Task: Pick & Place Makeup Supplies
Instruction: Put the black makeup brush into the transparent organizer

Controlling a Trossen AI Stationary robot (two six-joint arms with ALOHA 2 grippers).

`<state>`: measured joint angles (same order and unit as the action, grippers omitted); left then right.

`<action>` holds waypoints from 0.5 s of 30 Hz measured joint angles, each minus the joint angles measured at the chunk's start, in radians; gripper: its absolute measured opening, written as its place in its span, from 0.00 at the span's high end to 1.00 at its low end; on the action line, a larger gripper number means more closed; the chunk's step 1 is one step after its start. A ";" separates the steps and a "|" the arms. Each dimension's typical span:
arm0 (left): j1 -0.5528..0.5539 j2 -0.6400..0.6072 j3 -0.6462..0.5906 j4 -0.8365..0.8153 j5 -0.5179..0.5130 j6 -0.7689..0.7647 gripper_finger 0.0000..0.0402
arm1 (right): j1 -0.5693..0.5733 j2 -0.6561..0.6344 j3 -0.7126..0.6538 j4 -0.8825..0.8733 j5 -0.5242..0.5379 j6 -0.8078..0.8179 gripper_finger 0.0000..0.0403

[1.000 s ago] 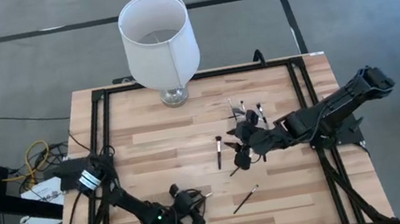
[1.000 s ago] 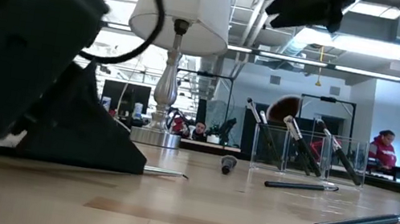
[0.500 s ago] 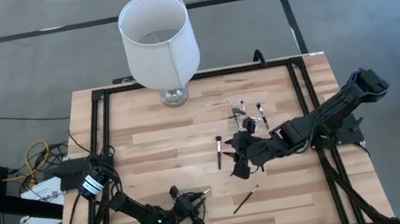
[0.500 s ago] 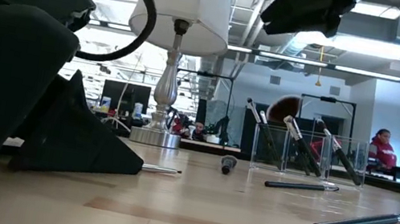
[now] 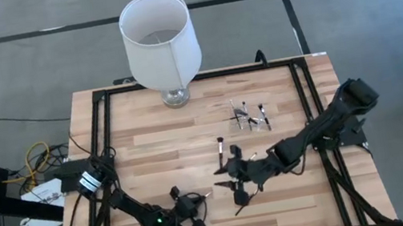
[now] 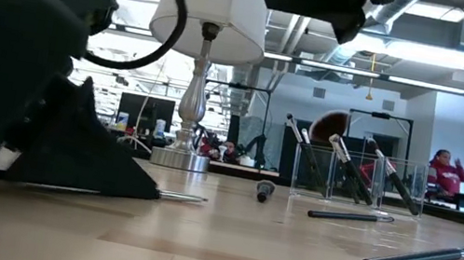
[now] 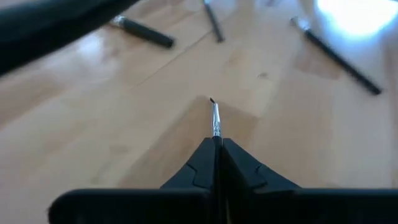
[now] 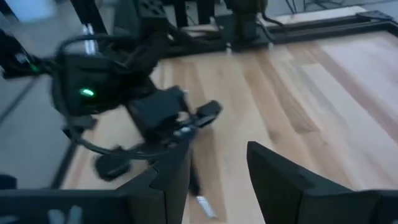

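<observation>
A: High view?
B: Left gripper (image 5: pixel 195 209) low at the table's (image 5: pixel 150 149) near edge; right gripper (image 5: pixel 233 183) above mid-table.

A: Low view?
B: Brushes stand in the clear holder (image 6: pixel 358 178); loose ones lie nearby.

A: Left wrist?
B: Fingers (image 7: pixel 202 165) clamped together on a thin makeup brush (image 7: pixel 214 118) lying on the wood.

A: Right wrist?
B: Fingers (image 8: pixel 270 171) apart, empty.

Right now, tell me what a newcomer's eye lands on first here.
The large white lampshade at the table's far edge dominates. Near the front edge, the left gripper is shut on a thin brush, while the right gripper hangs open over mid-table. A clear holder already stands full of brushes.
</observation>
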<state>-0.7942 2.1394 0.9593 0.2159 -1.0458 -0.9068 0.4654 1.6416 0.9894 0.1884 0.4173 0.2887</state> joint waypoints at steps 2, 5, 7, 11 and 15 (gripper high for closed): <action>0.008 -0.025 -0.029 -0.003 -0.002 0.003 0.97 | 0.010 0.013 -0.003 0.038 0.001 0.024 0.65; 0.019 -0.067 -0.085 -0.002 -0.006 -0.018 0.97 | 0.034 0.039 -0.019 0.058 0.034 0.073 0.68; 0.023 -0.092 -0.122 0.002 -0.010 -0.041 0.97 | 0.054 0.085 -0.050 0.156 0.100 0.094 0.70; 0.023 -0.147 -0.167 0.022 -0.033 -0.052 0.97 | 0.065 0.231 -0.104 0.452 0.076 0.096 0.73; 0.023 -0.218 -0.196 0.028 -0.056 -0.044 0.97 | 0.039 0.392 -0.103 0.826 0.017 0.097 0.73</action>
<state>-0.7712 1.9213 0.7635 0.2437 -1.1022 -0.9504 0.5042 2.0334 0.8867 1.0148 0.4346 0.3860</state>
